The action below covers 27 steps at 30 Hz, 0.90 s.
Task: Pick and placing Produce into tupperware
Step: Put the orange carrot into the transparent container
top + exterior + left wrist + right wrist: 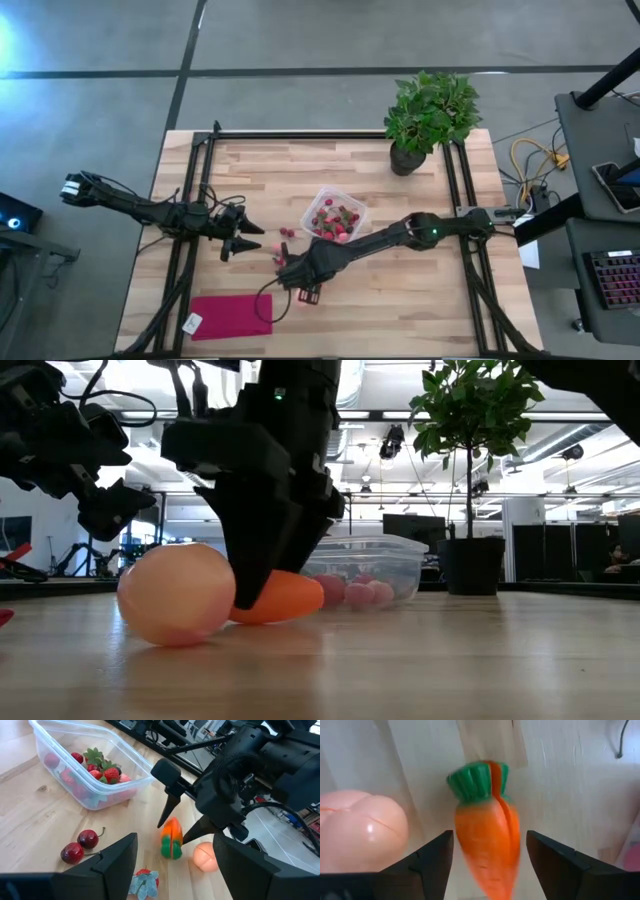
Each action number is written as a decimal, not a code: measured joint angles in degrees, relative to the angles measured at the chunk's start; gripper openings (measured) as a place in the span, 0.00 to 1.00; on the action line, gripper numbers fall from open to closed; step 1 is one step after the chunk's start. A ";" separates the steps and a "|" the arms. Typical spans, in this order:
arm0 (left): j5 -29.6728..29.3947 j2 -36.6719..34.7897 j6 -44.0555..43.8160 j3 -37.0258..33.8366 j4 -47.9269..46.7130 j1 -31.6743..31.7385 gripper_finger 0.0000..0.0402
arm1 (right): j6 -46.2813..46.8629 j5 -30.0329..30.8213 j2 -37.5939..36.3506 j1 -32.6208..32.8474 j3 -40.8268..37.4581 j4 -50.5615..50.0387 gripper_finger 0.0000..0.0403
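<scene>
The clear tupperware (351,201) stands at mid-table with several red berries inside (102,772). The orange carrot (487,847) with a green end lies on the wood beside the pale peach (360,830). My right gripper (489,840) is open and points down, with one finger on either side of the carrot and a gap showing on each side. My left gripper (240,243) is open and empty, hovering left of the tupperware. Two cherries (80,846) and a strawberry (145,881) lie on the table below it.
A potted plant (430,115) stands at the far right. A magenta cloth (230,315) lies at the near left. Black rails (190,200) run along the table's sides. The right arm (420,232) reaches in past the tupperware's near side.
</scene>
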 joint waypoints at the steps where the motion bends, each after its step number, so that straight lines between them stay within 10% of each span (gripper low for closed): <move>1: -0.02 0.00 0.00 0.00 0.00 0.00 0.61 | 0.00 0.02 0.00 -0.02 -0.01 0.22 0.60; 18: -0.04 0.00 0.00 0.01 -0.04 0.00 0.61 | -0.02 0.12 -0.34 -0.02 -0.34 0.34 0.35; 27: -0.07 0.00 0.00 0.00 -0.01 0.00 0.61 | 3.93 7.33 -5.58 -0.71 1.93 -2.10 0.39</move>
